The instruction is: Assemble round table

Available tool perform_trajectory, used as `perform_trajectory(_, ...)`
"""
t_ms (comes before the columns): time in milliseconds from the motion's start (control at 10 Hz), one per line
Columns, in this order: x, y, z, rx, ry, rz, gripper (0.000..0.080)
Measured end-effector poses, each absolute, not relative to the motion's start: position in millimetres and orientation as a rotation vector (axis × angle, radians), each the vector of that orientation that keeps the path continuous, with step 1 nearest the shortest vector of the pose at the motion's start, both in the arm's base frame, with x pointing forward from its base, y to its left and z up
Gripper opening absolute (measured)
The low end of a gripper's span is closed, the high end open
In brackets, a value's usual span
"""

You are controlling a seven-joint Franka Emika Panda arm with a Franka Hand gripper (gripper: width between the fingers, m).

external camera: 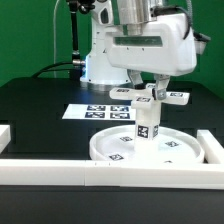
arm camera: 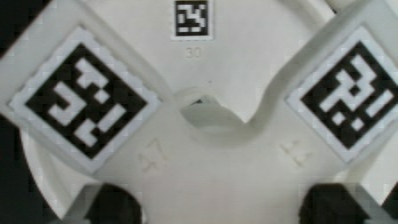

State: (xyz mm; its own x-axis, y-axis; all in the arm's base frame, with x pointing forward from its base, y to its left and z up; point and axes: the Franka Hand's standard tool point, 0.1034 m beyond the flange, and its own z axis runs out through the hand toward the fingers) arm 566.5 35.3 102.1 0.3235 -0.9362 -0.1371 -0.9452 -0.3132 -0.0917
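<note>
End effector (external camera: 150, 88) clamped on cross-shaped base piece (external camera: 152, 96) atop leg (external camera: 147, 124), standing on round disc (external camera: 110, 148).

Border rail (external camera: 110, 170) just beside disc (external camera: 150, 150)

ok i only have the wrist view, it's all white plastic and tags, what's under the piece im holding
observer: the short leg stands upright straight below the cross-shaped base piece.
operator: is the leg on anything
observer: yes, it stands about in the middle of the round disc, which lies flat on the table.
operator: anything close by i could hit
observer: the marker board lies beyond the disc and a white border rail runs in front of it; both are well apart from the gripper.
</note>
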Motion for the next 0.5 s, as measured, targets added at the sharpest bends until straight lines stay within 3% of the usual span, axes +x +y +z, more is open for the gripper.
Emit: perform_trajectory(500, 567.1, 35.5, 102.4, -2.109, 2.12, 0.123, 0.0443)
